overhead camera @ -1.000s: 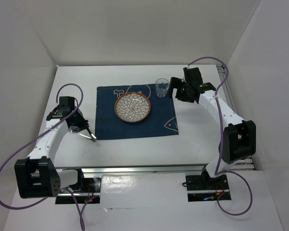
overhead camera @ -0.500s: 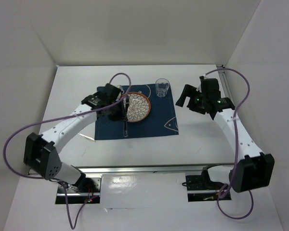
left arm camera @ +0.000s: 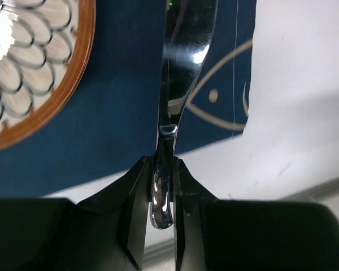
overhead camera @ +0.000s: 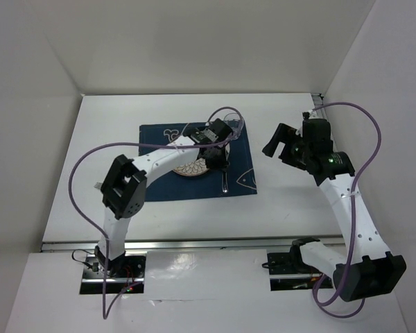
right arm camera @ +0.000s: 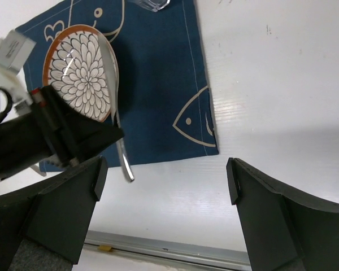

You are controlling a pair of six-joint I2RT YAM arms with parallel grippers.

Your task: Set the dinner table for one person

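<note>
Left hand [left arm camera: 165,169] has swung past the plate [left arm camera: 22,73], pinching a utensil [left arm camera: 181,56], tip cropped; right hand [right arm camera: 164,169] spread.

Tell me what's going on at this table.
The left gripper is clamped on a metal piece of cutlery, holding it over the blue placemat just right of the patterned plate. The right gripper is open and holds nothing, off to the mat's right above the white table.

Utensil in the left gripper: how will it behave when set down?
The utensil looks like polished metal, so likely stiff and slippery. The left gripper pinches only its narrow end, so it may pivot.
</note>
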